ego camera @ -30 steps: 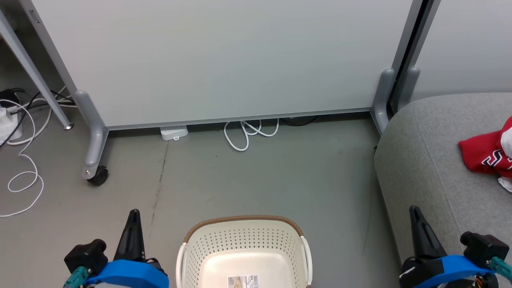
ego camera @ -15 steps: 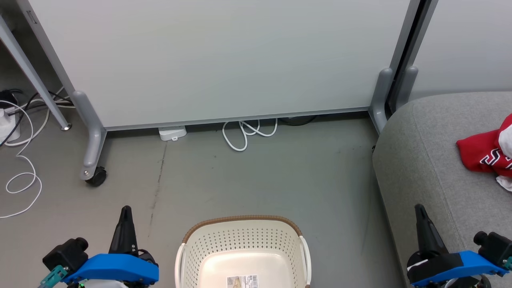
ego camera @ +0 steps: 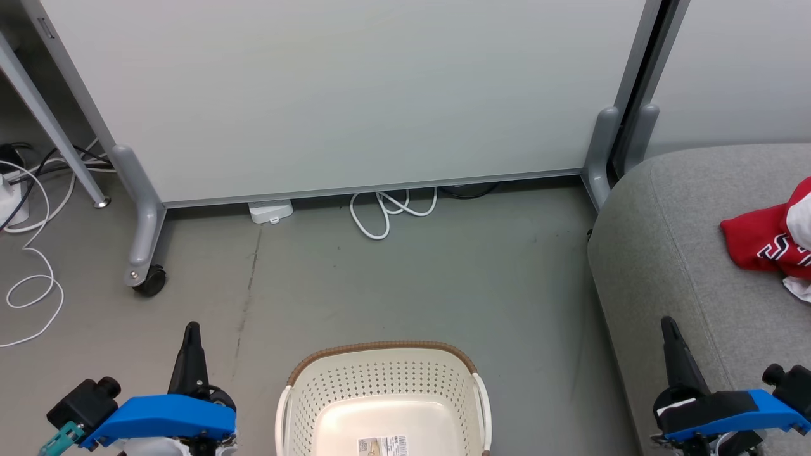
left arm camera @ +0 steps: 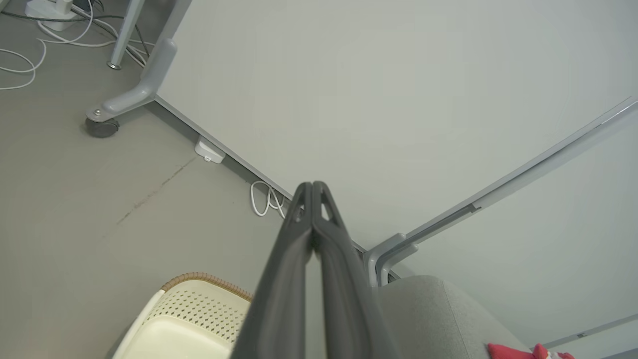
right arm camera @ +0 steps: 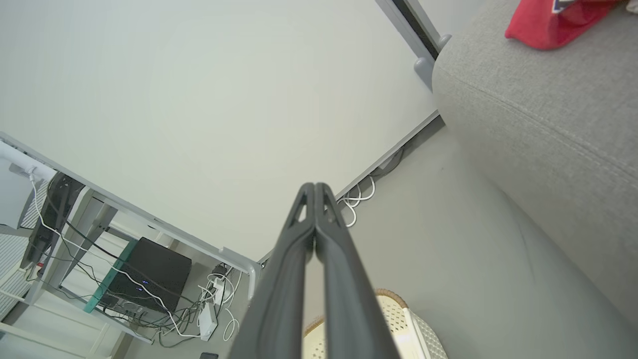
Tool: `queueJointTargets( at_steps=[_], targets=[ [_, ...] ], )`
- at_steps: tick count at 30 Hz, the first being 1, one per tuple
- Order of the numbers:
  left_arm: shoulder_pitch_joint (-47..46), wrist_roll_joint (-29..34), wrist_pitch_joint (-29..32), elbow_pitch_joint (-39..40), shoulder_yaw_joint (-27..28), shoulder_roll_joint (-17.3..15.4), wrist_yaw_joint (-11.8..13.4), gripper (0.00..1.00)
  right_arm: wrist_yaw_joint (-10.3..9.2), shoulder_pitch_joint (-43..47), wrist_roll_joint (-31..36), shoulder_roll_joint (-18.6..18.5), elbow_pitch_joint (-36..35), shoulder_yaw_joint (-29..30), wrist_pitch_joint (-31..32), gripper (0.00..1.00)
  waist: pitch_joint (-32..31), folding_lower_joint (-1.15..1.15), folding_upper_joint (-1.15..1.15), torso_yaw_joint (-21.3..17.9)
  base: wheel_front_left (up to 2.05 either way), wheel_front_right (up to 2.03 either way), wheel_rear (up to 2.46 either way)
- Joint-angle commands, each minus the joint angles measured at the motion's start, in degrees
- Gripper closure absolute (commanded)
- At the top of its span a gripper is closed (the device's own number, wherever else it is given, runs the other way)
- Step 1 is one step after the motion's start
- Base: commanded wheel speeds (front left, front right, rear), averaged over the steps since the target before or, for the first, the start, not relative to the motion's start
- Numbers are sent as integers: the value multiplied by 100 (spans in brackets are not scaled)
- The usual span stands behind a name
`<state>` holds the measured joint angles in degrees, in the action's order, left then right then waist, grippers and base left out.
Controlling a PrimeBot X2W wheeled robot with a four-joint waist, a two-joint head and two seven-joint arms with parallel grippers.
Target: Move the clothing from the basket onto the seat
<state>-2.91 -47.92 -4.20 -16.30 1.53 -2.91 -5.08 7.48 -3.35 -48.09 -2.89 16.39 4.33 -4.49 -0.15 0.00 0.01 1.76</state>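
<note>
The cream-white basket [ego camera: 380, 386] stands on the floor at the bottom centre of the head view, with nothing but a paper label [ego camera: 382, 445] on its floor. Red clothing [ego camera: 763, 244] with white trim and lettering lies on the grey seat [ego camera: 671, 253] at the right edge; the right wrist view has it [right arm camera: 548, 22] at the top right. My left gripper [ego camera: 191, 329] is shut with nothing in it, to the left of the basket. My right gripper [ego camera: 667, 323] is shut and holds nothing, low over the seat's near edge. In both wrist views the fingers [left arm camera: 313, 187] [right arm camera: 315, 187] meet at their tips.
A pale partition panel [ego camera: 355, 88] on grey castor feet [ego camera: 144, 253] stands behind the basket. White cables [ego camera: 386, 212] lie at its base and more cables [ego camera: 31, 266] trail at the far left. A desk with a black box [right arm camera: 149, 279] is in the right wrist view.
Both grippers have turned somewhat, while hardly moving from their places. The basket and the clothing on the seat have stayed put.
</note>
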Motion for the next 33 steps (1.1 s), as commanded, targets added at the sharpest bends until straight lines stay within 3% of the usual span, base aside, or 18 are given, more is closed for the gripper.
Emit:
queueJointTargets(
  at_steps=[1,33],
  targets=[
    [-189,-185,37,101,58,-5,-17,100,2,-167,-193,-6,-85,29,49,100,0,0,-1,-3,0,0,0],
    [-284,-2259,550,252,284,-2,-47,100,2,-280,-2254,-3,-138,131,574,100,4,0,-1,-73,0,0,0]
  ],
)
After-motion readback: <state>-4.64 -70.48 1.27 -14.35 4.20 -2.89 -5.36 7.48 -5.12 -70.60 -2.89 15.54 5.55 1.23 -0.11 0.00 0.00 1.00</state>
